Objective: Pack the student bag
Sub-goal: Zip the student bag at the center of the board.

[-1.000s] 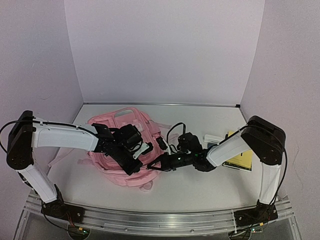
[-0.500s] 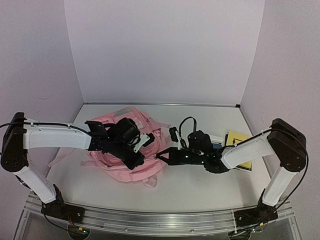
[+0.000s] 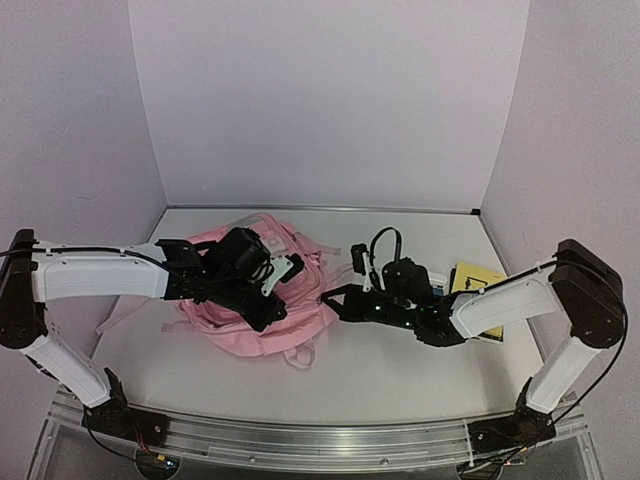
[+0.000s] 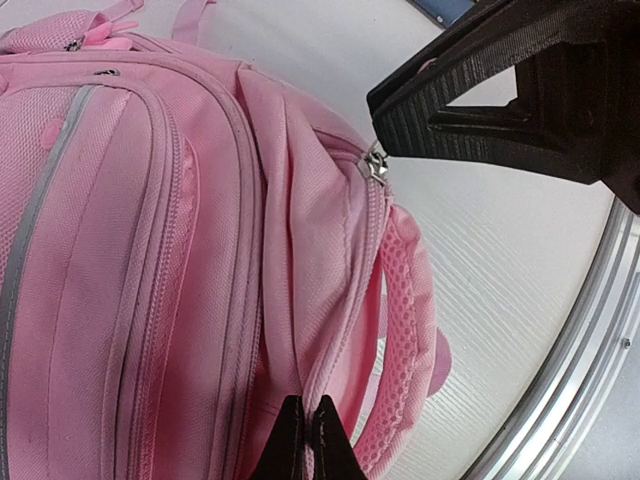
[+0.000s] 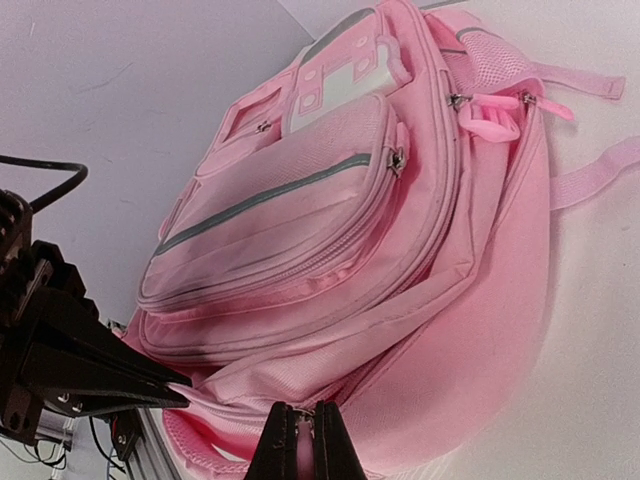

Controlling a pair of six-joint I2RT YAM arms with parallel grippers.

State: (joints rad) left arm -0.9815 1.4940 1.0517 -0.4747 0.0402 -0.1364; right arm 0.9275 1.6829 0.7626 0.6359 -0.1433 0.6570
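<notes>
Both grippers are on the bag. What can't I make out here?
- Inside of the student bag: no view looks into it.
- What the right gripper pinches, zip pull or fabric: right wrist view, its shut tips and the bottom edge hide it.
- Same for the left gripper, left wrist view.
- Yellow item: top view, partly under the right arm, too small to identify.

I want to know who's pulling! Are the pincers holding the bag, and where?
Both are shut on the bag. The left pincer pinches a fabric fold along its side; the right pincer seems to nip the zip pull.
</notes>
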